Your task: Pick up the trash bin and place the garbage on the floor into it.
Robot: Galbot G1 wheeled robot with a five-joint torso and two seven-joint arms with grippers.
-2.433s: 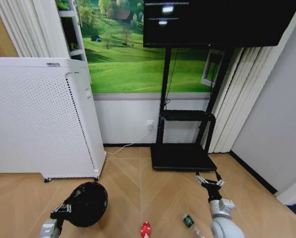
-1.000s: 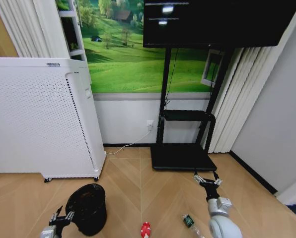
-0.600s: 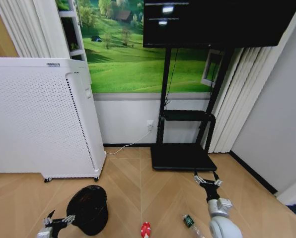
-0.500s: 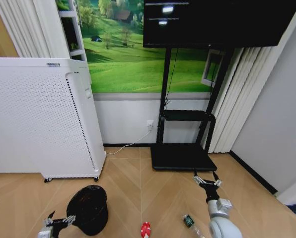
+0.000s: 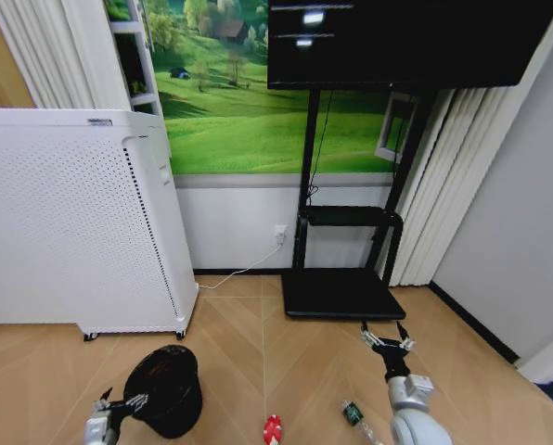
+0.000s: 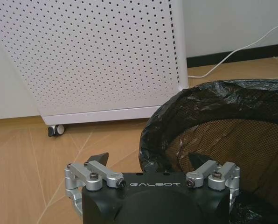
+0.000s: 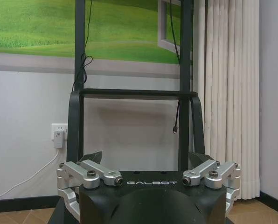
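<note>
Left claw (image 5: 119, 405) gapes astride the trash bin (image 5: 166, 388) rim (bare floor around); right claw (image 5: 385, 340) spread.

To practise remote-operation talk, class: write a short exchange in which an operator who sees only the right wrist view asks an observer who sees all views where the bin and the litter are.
Operator: I see my open right gripper facing a black stand. Where is the bin?
Observer: The black bin is on the robot's left, its rim between the fingers of the open left gripper.
Operator: Any litter nearby?
Observer: A red-and-white piece and a green bottle lie on the floor between the two arms.
</note>
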